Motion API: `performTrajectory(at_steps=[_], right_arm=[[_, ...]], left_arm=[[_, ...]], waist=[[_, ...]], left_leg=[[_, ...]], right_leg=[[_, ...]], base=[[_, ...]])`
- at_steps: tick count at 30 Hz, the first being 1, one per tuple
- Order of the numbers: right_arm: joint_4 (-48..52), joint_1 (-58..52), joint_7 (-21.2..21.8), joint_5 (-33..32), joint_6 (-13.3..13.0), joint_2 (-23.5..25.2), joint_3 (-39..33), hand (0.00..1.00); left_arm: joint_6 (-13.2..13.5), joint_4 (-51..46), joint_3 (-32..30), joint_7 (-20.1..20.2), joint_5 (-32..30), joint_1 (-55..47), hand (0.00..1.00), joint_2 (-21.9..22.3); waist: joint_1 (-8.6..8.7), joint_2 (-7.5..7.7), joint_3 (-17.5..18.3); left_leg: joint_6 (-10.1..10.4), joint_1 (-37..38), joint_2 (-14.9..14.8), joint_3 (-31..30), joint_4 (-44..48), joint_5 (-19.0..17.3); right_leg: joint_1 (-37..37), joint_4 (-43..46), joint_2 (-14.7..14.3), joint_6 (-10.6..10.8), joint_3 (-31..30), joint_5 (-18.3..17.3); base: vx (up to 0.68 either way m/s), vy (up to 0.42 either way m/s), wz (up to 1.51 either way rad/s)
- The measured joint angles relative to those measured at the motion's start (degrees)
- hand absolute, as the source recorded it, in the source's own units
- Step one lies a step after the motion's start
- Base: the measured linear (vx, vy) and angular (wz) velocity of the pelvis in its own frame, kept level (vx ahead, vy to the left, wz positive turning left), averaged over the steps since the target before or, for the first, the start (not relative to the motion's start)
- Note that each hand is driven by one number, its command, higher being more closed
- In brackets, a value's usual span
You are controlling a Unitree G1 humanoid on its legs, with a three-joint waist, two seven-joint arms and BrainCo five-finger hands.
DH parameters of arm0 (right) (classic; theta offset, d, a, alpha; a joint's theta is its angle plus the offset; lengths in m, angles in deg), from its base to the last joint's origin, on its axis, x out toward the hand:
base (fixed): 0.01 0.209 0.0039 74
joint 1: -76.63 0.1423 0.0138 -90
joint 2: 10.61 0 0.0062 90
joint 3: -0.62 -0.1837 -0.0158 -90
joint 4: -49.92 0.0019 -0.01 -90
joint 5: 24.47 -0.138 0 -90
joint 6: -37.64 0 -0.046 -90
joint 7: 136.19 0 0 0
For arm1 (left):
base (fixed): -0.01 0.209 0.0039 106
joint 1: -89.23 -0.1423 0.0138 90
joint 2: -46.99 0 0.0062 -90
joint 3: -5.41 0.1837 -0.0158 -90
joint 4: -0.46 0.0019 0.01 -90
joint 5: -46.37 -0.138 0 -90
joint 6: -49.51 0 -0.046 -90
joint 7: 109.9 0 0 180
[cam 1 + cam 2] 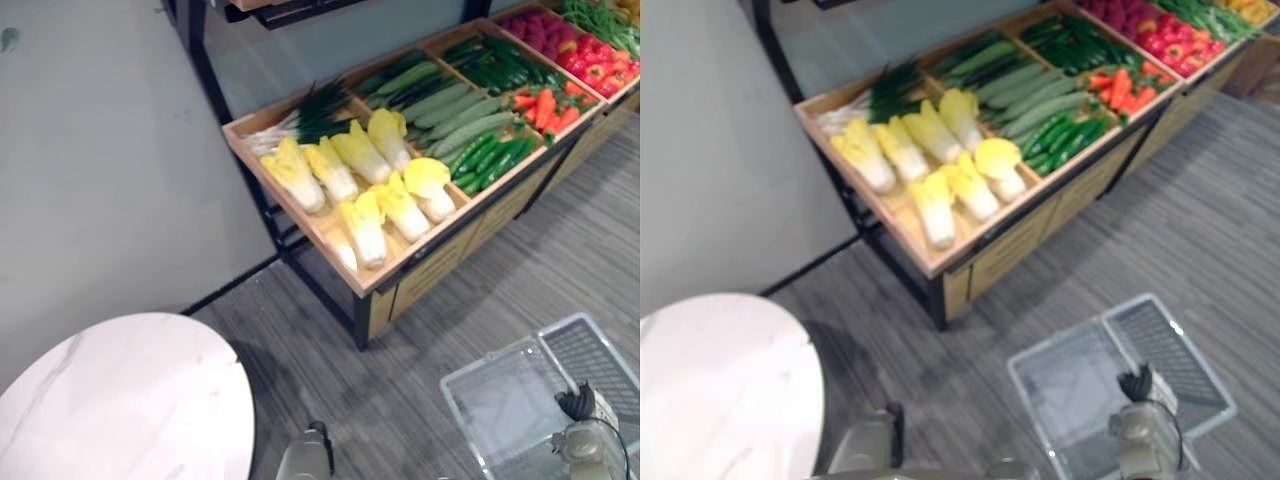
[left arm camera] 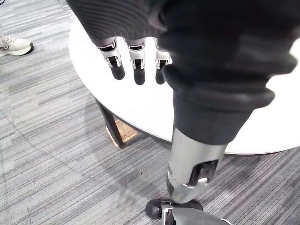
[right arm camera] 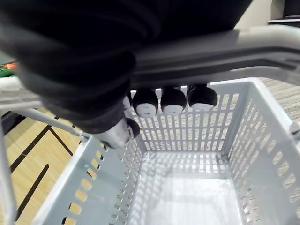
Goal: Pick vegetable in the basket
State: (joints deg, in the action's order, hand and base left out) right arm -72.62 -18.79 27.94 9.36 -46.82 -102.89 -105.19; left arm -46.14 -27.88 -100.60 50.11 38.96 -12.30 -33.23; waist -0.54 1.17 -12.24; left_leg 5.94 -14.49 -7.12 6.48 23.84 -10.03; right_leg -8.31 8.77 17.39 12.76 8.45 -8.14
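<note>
The grey plastic basket [image 1: 487, 360] hangs low at the right above the carpet, empty inside [image 3: 187, 187]. My right hand [image 3: 172, 101] is shut on the basket's handle [image 3: 220, 49], its dark fingertips curled under the grey bar. The vegetables lie on a wooden stand [image 1: 440, 250] ahead, well away from both hands. They include yellow-white cabbages [image 1: 365, 180], pale and dark cucumbers [image 1: 460, 120], carrots [image 1: 545, 105] and red peppers [image 1: 590, 65]. My left hand [image 2: 138, 70] hangs open beside the round table, holding nothing.
A round white table [image 1: 120, 400] stands at the lower left, close to my left arm. Green onions [image 1: 310, 115] lie at the stand's left end. A grey wall runs along the left. A person's shoe [image 2: 14, 44] rests on the carpet beyond the table.
</note>
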Motion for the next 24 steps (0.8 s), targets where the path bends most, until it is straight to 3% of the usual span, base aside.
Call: performTrajectory(at_steps=[2, 3, 4, 5, 6, 7, 8, 9, 11, 13, 14, 15, 19, 24], right_arm=[[0.0, 0.4, 0.2, 0.0, 0.0, 0.2, 2.1, 1.00], [0.0, 0.7, 0.1, 0.0, -0.1, 0.4, 3.0, 1.00], [0.1, 1.2, -0.1, 0.0, 0.0, 0.5, 3.0, 1.00], [0.1, 1.4, 0.1, 1.1, 0.0, 0.3, 3.7, 1.00], [0.1, 1.0, 0.0, 2.3, 0.0, 0.5, 4.5, 1.00], [0.0, 0.7, 0.0, 2.3, 0.0, 0.8, 4.8, 1.00], [-0.4, 0.4, 0.1, 2.3, 0.0, 1.7, 5.3, 1.00], [-1.0, 0.4, 0.1, 2.3, 0.0, 2.4, 5.6, 1.00], [-1.2, 0.5, 0.1, 2.4, 0.0, 2.7, 5.6, 1.00], [-1.4, 0.6, 0.1, 2.3, 0.0, 2.9, 5.5, 1.00], [-1.4, 0.3, 0.1, 2.4, 0.1, 3.4, 5.4, 1.00], [-2.1, 0.2, 0.1, 2.4, 0.3, 3.4, 5.1, 1.00], [-1.8, 0.6, 0.0, 2.4, 0.5, 1.1, 4.9, 1.00], [-1.6, -1.2, 0.0, 2.4, 0.3, 1.0, 4.3, 1.00]], left_arm=[[0.0, 0.0, 1.0, 0.2, 0.0, 0.0, 0.00, 0.0], [0.0, 0.0, 1.2, 0.2, 0.0, 0.0, 0.00, 0.0], [0.0, -0.1, 1.4, 0.2, 0.0, 0.0, 0.00, -0.3], [0.0, -0.1, 2.3, 0.2, 0.0, -0.1, 0.00, -1.2], [-0.1, -0.2, 2.3, 0.2, 0.0, 0.0, 0.00, -2.2], [-0.1, -0.2, 2.3, 0.2, 0.0, 0.0, 0.00, -2.6], [-0.1, -0.3, 2.0, 0.1, 0.0, 0.1, 0.00, -3.7], [-0.1, -0.8, 1.8, 0.0, 0.0, 0.2, 0.00, -4.3], [-0.1, -1.8, 1.2, 0.1, 0.0, 0.4, 0.00, -4.0], [-0.2, -2.5, 0.8, 0.1, -0.1, 0.6, 0.00, -4.0], [-0.4, -2.5, 0.1, 0.1, -0.2, 0.5, 0.00, -4.2], [-0.8, -2.2, -0.3, 0.1, -0.2, 0.9, 0.00, -3.6], [-0.8, -2.2, -0.2, 0.1, -0.2, 1.3, 0.00, 0.2], [-0.7, -1.7, -0.2, 0.1, -0.1, 1.0, 0.00, 0.5]], waist=[[-0.81, 0.44, 0.0], [-1.16, 0.61, 0.1], [-1.12, 0.93, 0.0], [-1.10, 1.79, 0.0], [-0.78, 2.03, 0.3], [-0.50, 2.34, 0.4], [-0.49, 3.32, 0.9], [-0.43, 3.80, 1.2], [-0.31, 3.84, 1.2], [0.11, 4.29, 1.5], [0.46, 5.56, 2.0], [0.58, 4.80, 1.8], [0.61, 0.94, 1.9], [1.57, -0.02, 2.7]], left_leg=[[-0.5, 2.7, -0.1, 3.4, -3.1, 0.0], [-1.3, 4.9, -0.1, 5.4, -6.0, 0.4], [-1.7, 6.2, 0.1, 6.1, -7.6, 0.5], [-2.5, 9.3, 0.8, 7.1, -10.8, 1.0], [-3.4, 11.8, 0.9, 7.4, -12.9, 1.5], [-3.4, 12.7, 0.9, 7.4, -13.5, 1.5], [-3.0, 14.1, 0.4, 7.7, -14.5, 1.8], [-2.9, 15.4, -0.5, 8.0, -14.9, 1.8], [-2.6, 16.2, -1.6, 8.2, -15.7, 2.0], [-1.9, 16.3, -2.1, 8.2, -15.7, 2.0], [-0.2, 16.8, -1.9, 7.8, -15.7, 1.7], [1.6, 17.7, -3.0, 7.3, -16.2, 1.6], [5.1, 19.6, -6.2, 7.1, -20.3, 3.9], [5.8, 20.2, -8.3, 6.2, -20.2, 4.8]], right_leg=[[5.9, 7.8, 0.7, -1.1, -4.8, 2.0], [10.3, 14.3, 0.7, -3.4, -7.3, 4.2], [12.6, 17.8, 0.9, -4.4, -8.4, 5.6], [16.4, 24.0, 1.3, -4.2, -10.2, 9.6], [18.2, 28.4, 1.6, -4.2, -10.2, 10.6], [18.6, 29.4, 1.7, -4.5, -9.5, 8.9], [19.2, 29.0, 1.4, -5.0, -7.0, 4.1], [19.4, 26.1, 0.0, -5.9, -4.7, 1.8], [21.0, 19.9, -1.8, -6.0, -4.1, 1.8], [22.1, 11.6, -2.0, -5.8, -4.5, 4.1], [22.0, 6.9, -1.9, -6.8, -5.7, 11.9], [21.3, 7.0, -3.0, -4.5, -6.7, 9.5], [22.0, 8.5, -6.6, -4.6, -4.9, 5.0], [20.6, 11.0, -7.0, -5.5, -1.4, 0.9]], base=[[0.13, 0.220, -0.83], [0.14, 0.206, -0.89], [0.12, 0.149, -0.70], [0.13, 0.099, -0.40], [0.11, 0.075, -0.24], [0.20, 0.049, 0.00], [0.20, -0.044, 0.03], [0.25, -0.070, 0.00], [0.22, -0.152, 0.01], [0.24, -0.210, 0.07], [0.26, -0.289, 0.05], [0.26, -0.308, -0.04], [0.13, -0.257, -0.10], [-0.04, -0.096, 0.29]])
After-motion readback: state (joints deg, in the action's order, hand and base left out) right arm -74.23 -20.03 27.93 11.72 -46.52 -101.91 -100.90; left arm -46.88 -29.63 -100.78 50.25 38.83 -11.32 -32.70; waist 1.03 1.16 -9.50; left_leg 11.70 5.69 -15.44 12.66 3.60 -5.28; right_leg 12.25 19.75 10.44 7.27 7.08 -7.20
